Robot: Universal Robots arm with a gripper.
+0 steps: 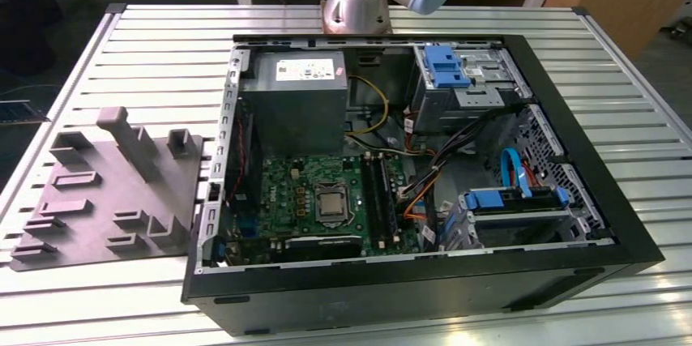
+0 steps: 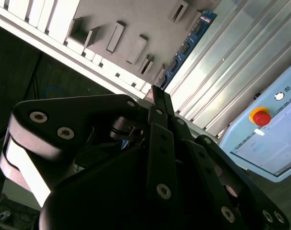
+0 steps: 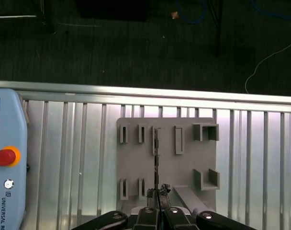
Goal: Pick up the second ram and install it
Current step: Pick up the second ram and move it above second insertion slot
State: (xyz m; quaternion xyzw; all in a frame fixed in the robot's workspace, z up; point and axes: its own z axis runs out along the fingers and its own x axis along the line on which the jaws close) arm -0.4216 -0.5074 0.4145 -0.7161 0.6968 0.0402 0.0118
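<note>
My gripper (image 3: pixel 158 192) is shut on the second ram (image 3: pixel 156 153), a thin dark-blue stick that juts straight out from the fingertips. The first wrist view shows it edge-on as a dark line over the grey moulded tray (image 3: pixel 188 163) far below. In the second wrist view the ram (image 2: pixel 186 48) shows its blue face with black chips, running away from the gripper (image 2: pixel 157 93). In the exterior view the open computer case (image 1: pixel 605 200) lies on the table, with the green motherboard (image 1: pixel 313 196) and its long dark memory slots (image 1: pixel 378 188) exposed.
The grey tray (image 1: pixel 97 200) lies on the slatted aluminium table (image 1: pixel 151 54), at the exterior view's left of the case. A pale blue control pendant (image 3: pixel 6 158) with a red button lies near the tray. The grey power supply (image 1: pixel 294 99), cables and blue drive brackets (image 1: pixel 446 66) crowd the case.
</note>
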